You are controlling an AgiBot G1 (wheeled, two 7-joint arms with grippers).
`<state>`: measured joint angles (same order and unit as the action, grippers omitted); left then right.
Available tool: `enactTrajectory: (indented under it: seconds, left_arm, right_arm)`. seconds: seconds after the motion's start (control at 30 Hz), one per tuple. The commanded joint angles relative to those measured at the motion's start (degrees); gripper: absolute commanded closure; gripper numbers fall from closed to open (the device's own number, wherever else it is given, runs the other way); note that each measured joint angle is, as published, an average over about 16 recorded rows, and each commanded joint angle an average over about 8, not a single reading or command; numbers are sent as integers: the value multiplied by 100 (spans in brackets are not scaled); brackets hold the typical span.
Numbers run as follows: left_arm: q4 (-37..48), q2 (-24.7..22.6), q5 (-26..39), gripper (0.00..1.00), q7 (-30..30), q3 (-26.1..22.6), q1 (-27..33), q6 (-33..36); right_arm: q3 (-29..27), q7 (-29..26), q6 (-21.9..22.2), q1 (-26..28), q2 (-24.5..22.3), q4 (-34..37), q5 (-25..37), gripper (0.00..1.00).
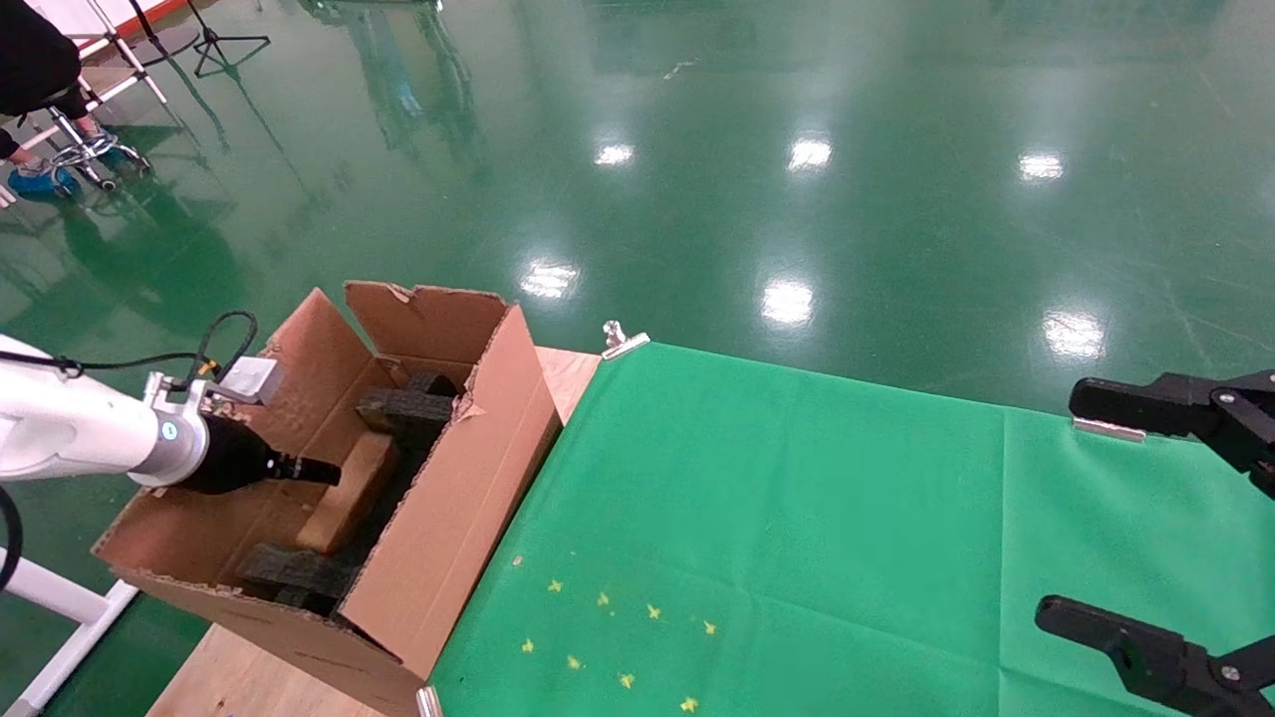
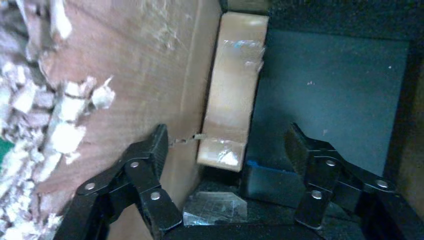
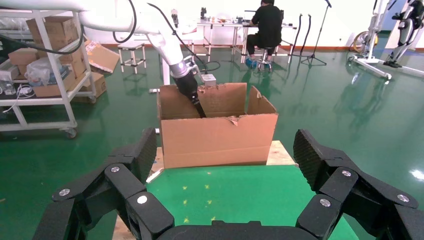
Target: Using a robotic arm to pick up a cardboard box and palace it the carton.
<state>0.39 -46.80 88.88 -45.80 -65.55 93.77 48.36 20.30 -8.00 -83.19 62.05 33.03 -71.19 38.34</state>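
Note:
The robotic arm (image 1: 90, 428), my left one, reaches into the carton (image 1: 448, 518) from the left side. Its gripper (image 1: 319, 470) is open and empty, just above the cardboard box (image 1: 349, 493). The box lies inside the carton along the left wall, between black foam pieces (image 1: 403, 408). In the left wrist view the gripper (image 2: 227, 150) has its fingers spread wide, clear of the taped box (image 2: 235, 100), which leans on the carton's wall (image 2: 140, 80). The right wrist view shows the carton (image 3: 220, 140) with the arm (image 3: 175, 65) dipping into it.
My right gripper (image 1: 1106, 513) is parked open over the right side of the green cloth (image 1: 777, 518), also seen in its own view (image 3: 225, 155). The carton's flaps stand upright around the left gripper. A clip (image 1: 623, 339) holds the cloth's far corner. Yellow marks (image 1: 618, 637) dot the cloth.

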Motion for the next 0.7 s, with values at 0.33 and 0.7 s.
enactTrajectory:
  seconds: [0.33,0.7]
  left_arm:
    - [-159,150,-95,0,69,67,390,235]
    - [-934,737,-668,0,-24,463,1427,1229]
  right_arm:
    - [0,0,0,0,0,0,0,0]
    - [0,0,0,0,0,0,0,0]
